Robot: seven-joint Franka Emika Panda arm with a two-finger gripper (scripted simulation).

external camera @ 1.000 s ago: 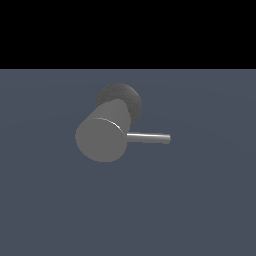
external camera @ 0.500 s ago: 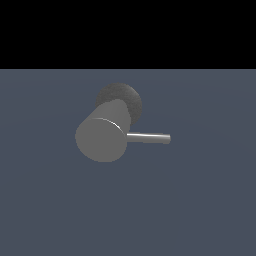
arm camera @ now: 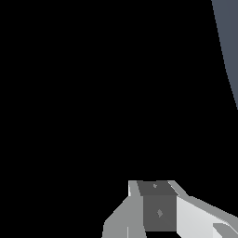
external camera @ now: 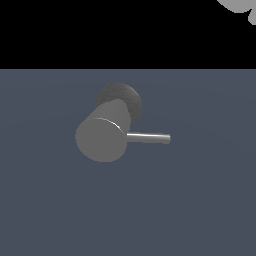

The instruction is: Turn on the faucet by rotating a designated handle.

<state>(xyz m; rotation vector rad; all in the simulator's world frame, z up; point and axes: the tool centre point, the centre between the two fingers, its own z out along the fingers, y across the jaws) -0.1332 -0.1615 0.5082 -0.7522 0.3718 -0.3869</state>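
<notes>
In the exterior view the faucet (external camera: 102, 137) is a thick matte grey cylinder leaning toward the camera from a darker round base (external camera: 122, 97). Its handle (external camera: 149, 137), a thin metallic rod, sticks out level toward the exterior view's right. Nothing touches it. A light grey part of the arm (external camera: 240, 7) pokes into the top right corner, far from the faucet. The wrist view shows my gripper (arm camera: 155, 186) against blackness, its pale fingers (arm camera: 195, 216) flanking a dark grey face with no gap between them and nothing held. Faucet and handle are out of the wrist view.
The faucet stands on a flat blue-grey floor (external camera: 200, 210) that ends in a straight far edge against black. A sliver of that floor (arm camera: 228, 32) shows in the wrist view.
A light grey part of the arm has come into the exterior view's top right corner. The faucet and handle have not moved.
</notes>
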